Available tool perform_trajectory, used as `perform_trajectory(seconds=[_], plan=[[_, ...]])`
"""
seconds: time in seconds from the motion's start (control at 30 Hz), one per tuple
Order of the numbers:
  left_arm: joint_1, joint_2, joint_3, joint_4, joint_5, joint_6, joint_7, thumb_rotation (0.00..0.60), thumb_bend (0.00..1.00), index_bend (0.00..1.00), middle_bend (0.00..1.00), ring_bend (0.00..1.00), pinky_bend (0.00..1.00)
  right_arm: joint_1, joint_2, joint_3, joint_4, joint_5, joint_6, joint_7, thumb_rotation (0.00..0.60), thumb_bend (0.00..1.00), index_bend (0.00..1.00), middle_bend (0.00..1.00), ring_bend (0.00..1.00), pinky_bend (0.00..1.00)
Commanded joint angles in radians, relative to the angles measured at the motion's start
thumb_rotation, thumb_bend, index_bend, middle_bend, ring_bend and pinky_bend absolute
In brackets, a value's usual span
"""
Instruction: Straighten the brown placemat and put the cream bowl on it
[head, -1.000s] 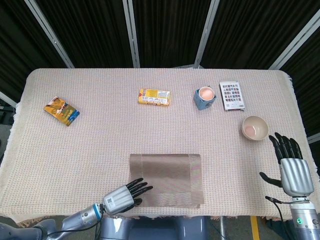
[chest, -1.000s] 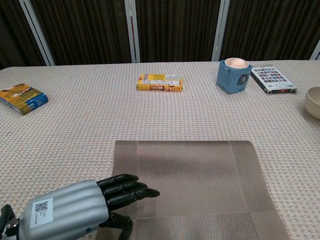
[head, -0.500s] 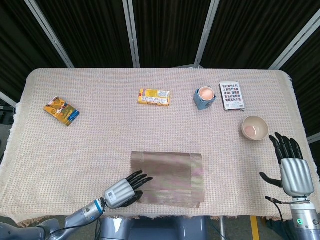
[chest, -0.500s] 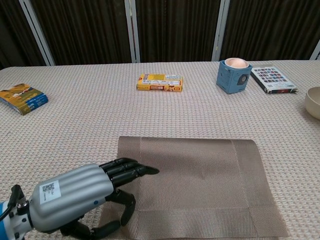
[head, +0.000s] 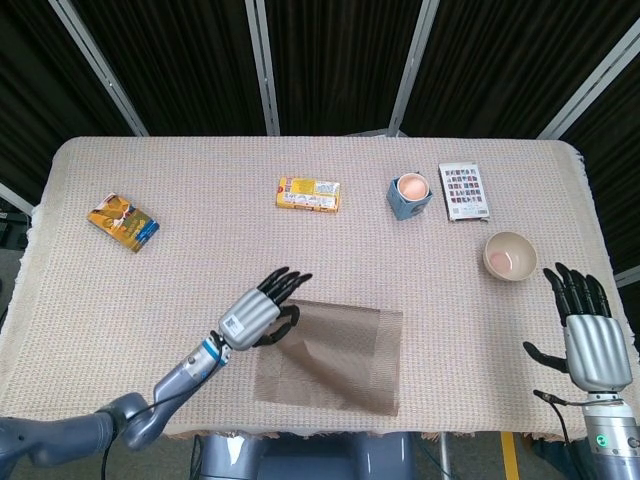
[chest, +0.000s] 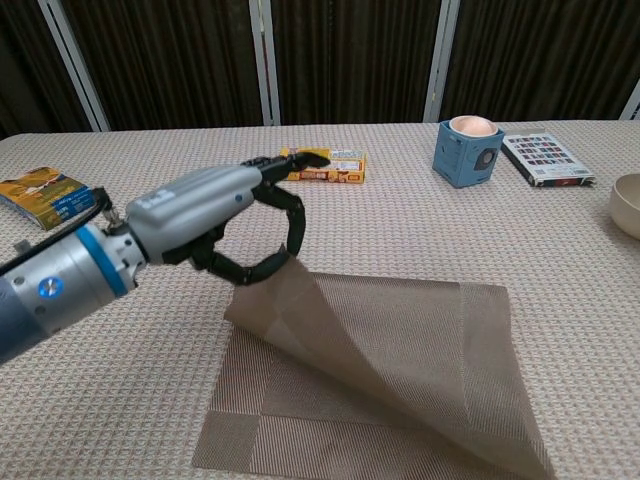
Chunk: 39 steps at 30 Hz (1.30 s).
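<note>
The brown placemat (head: 345, 350) (chest: 410, 360) lies skewed near the table's front edge, its upper layer's near-left corner raised off the cloth. My left hand (head: 262, 311) (chest: 215, 215) pinches that raised corner between thumb and a finger, the other fingers stretched forward. The cream bowl (head: 509, 255) (chest: 629, 204) stands upright at the right side of the table, well apart from the mat. My right hand (head: 584, 332) hovers just in front of the bowl with its fingers spread and holds nothing; the chest view does not show it.
Along the back stand a blue mug (head: 410, 196) (chest: 467, 150), a yellow box (head: 308, 193) (chest: 335, 166) and a printed booklet (head: 464, 190) (chest: 545, 158). An orange and blue packet (head: 123, 221) (chest: 45, 195) lies at far left.
My left hand has risen from the front edge and taken hold of the near-left corner of the mat's upper layer, lifting it; the mat now sits crooked. The right hand has barely shifted.
</note>
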Motion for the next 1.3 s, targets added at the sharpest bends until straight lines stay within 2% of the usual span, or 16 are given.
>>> perform_trajectory(seconds=[0.03, 0.17, 0.27, 0.37, 0.63, 0.67, 0.73, 0.77, 0.8, 0.87, 1.1, 1.3], plan=[[-0.049, 0.007, -0.095, 0.034, -0.087, -0.042, -0.02, 0.6, 0.47, 0.58, 0.0, 0.0, 0.0, -0.001, 0.003, 0.0, -0.004, 0.001, 0.0, 0.004, 0.6, 0.0, 0.0, 0.0, 0.0, 0.0], [-0.082, 0.008, -0.189, 0.123, -0.206, -0.098, -0.047, 0.6, 0.47, 0.58, 0.0, 0.0, 0.0, -0.001, 0.007, 0.0, -0.008, -0.003, 0.001, 0.003, 0.6, 0.0, 0.0, 0.0, 0.0, 0.0], [-0.088, 0.002, -0.217, 0.213, -0.269, -0.115, -0.019, 0.6, 0.47, 0.58, 0.0, 0.0, 0.0, -0.001, 0.008, 0.0, -0.009, -0.004, 0.002, 0.0, 0.6, 0.0, 0.0, 0.0, 0.0, 0.0], [-0.076, 0.003, -0.222, 0.265, -0.318, -0.137, -0.012, 0.6, 0.47, 0.58, 0.0, 0.0, 0.0, 0.0, 0.006, 0.0, -0.008, -0.003, -0.001, -0.004, 0.6, 0.0, 0.0, 0.0, 0.0, 0.0], [-0.024, 0.031, -0.182, 0.348, -0.352, -0.123, -0.032, 0.6, 0.46, 0.56, 0.0, 0.0, 0.0, 0.003, -0.002, -0.005, -0.008, 0.0, -0.01, -0.017, 0.6, 0.0, 0.0, 0.0, 0.0, 0.0], [-0.018, 0.035, -0.178, 0.347, -0.356, -0.124, -0.032, 0.6, 0.46, 0.53, 0.0, 0.0, 0.0, 0.003, -0.002, -0.006, -0.008, 0.0, -0.01, -0.017, 0.6, 0.0, 0.0, 0.0, 0.0, 0.0], [0.001, 0.05, -0.166, 0.343, -0.361, -0.114, -0.036, 0.6, 0.39, 0.32, 0.0, 0.0, 0.0, 0.004, -0.003, -0.007, -0.007, 0.001, -0.014, -0.018, 0.6, 0.0, 0.0, 0.0, 0.0, 0.0], [0.007, 0.055, -0.163, 0.342, -0.361, -0.109, -0.038, 0.6, 0.3, 0.19, 0.0, 0.0, 0.0, 0.004, -0.004, -0.007, -0.006, 0.001, -0.015, -0.019, 0.6, 0.0, 0.0, 0.0, 0.0, 0.0], [0.013, 0.062, -0.158, 0.338, -0.363, -0.108, -0.042, 0.6, 0.16, 0.06, 0.0, 0.0, 0.0, 0.004, -0.004, -0.008, -0.006, 0.001, -0.016, -0.02, 0.6, 0.0, 0.0, 0.0, 0.0, 0.0], [0.029, 0.086, -0.152, 0.318, -0.373, -0.109, -0.041, 0.6, 0.02, 0.0, 0.0, 0.0, 0.0, 0.005, -0.006, -0.01, -0.002, -0.002, -0.019, -0.022, 0.6, 0.0, 0.0, 0.0, 0.0, 0.0], [0.099, 0.193, -0.146, 0.187, -0.359, 0.015, -0.004, 0.6, 0.0, 0.0, 0.0, 0.0, 0.0, 0.036, -0.024, -0.026, 0.026, -0.023, -0.078, -0.005, 0.6, 0.0, 0.0, 0.0, 0.0, 0.0], [0.206, 0.353, -0.139, -0.092, -0.402, 0.13, 0.172, 0.6, 0.0, 0.0, 0.0, 0.0, 0.0, 0.107, -0.058, -0.048, 0.089, -0.088, -0.183, 0.022, 0.6, 0.0, 0.0, 0.0, 0.0, 0.0]])
